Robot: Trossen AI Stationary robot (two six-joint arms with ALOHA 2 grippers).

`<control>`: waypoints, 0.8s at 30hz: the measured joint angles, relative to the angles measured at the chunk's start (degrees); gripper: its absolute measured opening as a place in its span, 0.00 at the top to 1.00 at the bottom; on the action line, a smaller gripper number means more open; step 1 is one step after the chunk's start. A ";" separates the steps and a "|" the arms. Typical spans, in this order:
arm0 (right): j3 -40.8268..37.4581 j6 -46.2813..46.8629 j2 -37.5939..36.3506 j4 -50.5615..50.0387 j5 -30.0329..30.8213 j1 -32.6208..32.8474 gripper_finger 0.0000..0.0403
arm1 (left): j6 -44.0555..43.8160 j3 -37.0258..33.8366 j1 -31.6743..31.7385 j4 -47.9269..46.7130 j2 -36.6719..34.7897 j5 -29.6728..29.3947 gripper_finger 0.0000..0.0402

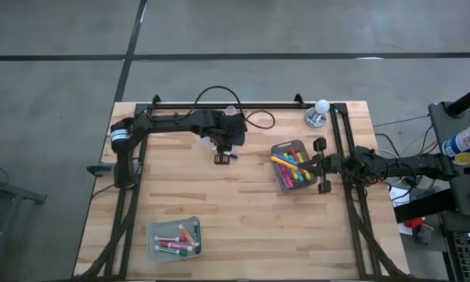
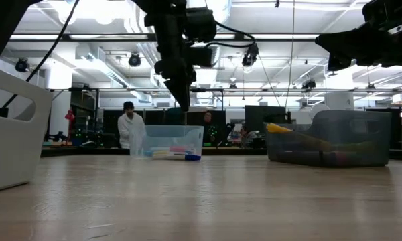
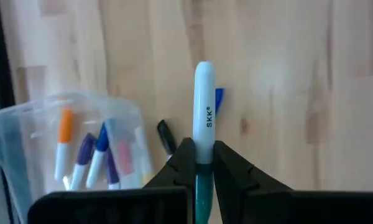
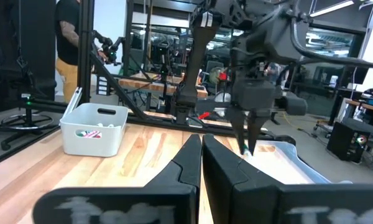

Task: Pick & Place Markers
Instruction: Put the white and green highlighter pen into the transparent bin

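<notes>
Markers are split among three bins on the wooden table [image 1: 243, 211], with a couple more loose. In the high view, a grey bin [image 1: 291, 165] at centre right holds a mixed pile of markers [image 1: 291, 166] in yellow, red, green and blue, while a white bin [image 1: 174, 239] at lower left holds a few more markers [image 1: 180, 239], mostly red, orange and white.

Above the table's upper middle, the left gripper [image 1: 222, 157] hangs pointing down, its fingers [image 3: 184, 163] closed on a single marker [image 3: 203, 112] (white body with black lettering, teal cap below the pinch). In the left wrist view this held marker stands upright between the two dark fingers, with loose markers on the wood behind it and a clear bin of orange, purple and blue-capped pens toward the lower left of the frame. In the low view the same gripper [image 2: 181, 87] hangs at upper centre, well clear of the tabletop, with the clear bin [image 2: 167, 142] behind it and the grey bin [image 2: 331, 137] at right.

At centre right of the high view, the right gripper [image 1: 322, 166] waits just beside the grey bin's right edge, and its fingers [image 4: 196, 155] are pressed together, holding nothing. A person [image 2: 129, 127] in white stands in the room beyond the table, left of centre in the low view.
</notes>
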 joint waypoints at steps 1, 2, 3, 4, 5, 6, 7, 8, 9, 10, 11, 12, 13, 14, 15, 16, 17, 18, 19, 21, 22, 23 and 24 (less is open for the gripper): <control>0.00 -0.07 0.00 0.00 0.01 -0.01 0.98 | 0.01 0.00 0.52 -0.07 0.00 -0.29 0.93; 0.00 -0.11 0.00 0.00 -0.01 -0.01 0.98 | 0.03 -0.02 1.16 -0.25 0.00 -0.75 0.93; 0.00 -0.05 0.00 0.00 -0.02 -0.01 0.98 | 0.01 -0.04 1.85 -0.57 0.00 -1.29 0.93; 0.00 0.02 0.00 0.00 -0.02 -0.01 0.98 | 0.03 -0.04 2.64 -0.89 0.00 -1.68 0.93; 0.00 -0.02 0.00 0.00 -0.01 -0.01 0.98 | 0.03 -0.07 3.49 -0.93 0.00 -1.88 0.93; 0.00 -0.11 0.00 0.00 -0.01 -0.02 0.98 | 0.04 -0.07 4.26 -0.79 0.00 -1.94 0.93; 0.00 -0.08 0.00 0.00 -0.01 -0.01 0.98 | 0.08 -0.07 5.13 -0.75 0.00 -1.97 0.93; 0.00 0.00 0.00 0.00 0.00 -0.02 0.98 | 0.12 -0.04 6.11 -0.78 0.00 -2.05 0.93; 0.00 0.00 0.00 0.00 -0.01 0.00 0.98 | 0.12 -0.02 7.15 -0.70 0.00 -2.05 0.93; 0.00 -0.08 0.00 0.00 -0.01 0.00 0.98 | 0.07 -0.02 8.14 -0.41 0.00 -2.09 0.93; 0.00 -0.11 0.00 0.00 -0.02 -0.02 0.98 | 0.03 -0.04 9.21 -0.11 0.00 -2.11 0.93; 0.00 -0.03 0.00 0.00 -0.02 0.00 0.98 | 0.01 -0.06 10.33 0.19 0.00 -2.12 0.93; 0.00 0.01 0.00 0.00 -0.01 -0.01 0.98 | 0.00 -0.07 11.47 0.50 0.00 -2.22 0.93; 0.00 -0.03 0.00 0.00 0.01 -0.02 0.98 | -0.10 -0.07 12.57 0.97 0.00 -2.31 0.93; 0.00 -0.11 0.00 0.00 0.00 0.00 0.98 | -0.27 -0.07 13.63 1.56 0.00 -2.31 0.93; 0.00 -0.07 0.00 0.00 -0.01 0.00 0.98 | -0.39 -0.07 14.62 1.95 0.00 -2.37 0.93; 0.00 0.00 0.00 0.00 0.01 0.00 0.98 | -0.67 -0.07 15.57 2.07 0.00 -2.36 0.93; 0.00 -0.02 0.00 0.00 -0.01 -0.02 0.98 | -1.23 -0.07 16.44 2.13 0.00 -1.99 0.93; 0.00 -0.11 0.00 0.00 0.00 0.00 0.98 | -1.86 -0.07 17.18 2.19 0.00 -1.41 0.93; 0.00 -0.02 0.00 0.00 0.00 -0.01 0.98 | -2.87 -0.07 18.49 2.19 0.00 0.41 0.93; 0.00 -0.01 0.00 0.00 -0.02 -0.02 0.98 | -3.41 -0.07 18.97 2.29 0.00 1.37 0.93; 0.00 -0.09 0.00 0.00 -0.01 -0.01 0.98 | -3.77 -0.07 19.30 2.46 0.00 2.03 0.93; 0.00 -0.09 0.00 0.00 -0.01 -0.02 0.98 | -4.09 -0.07 19.45 2.55 0.00 2.48 0.93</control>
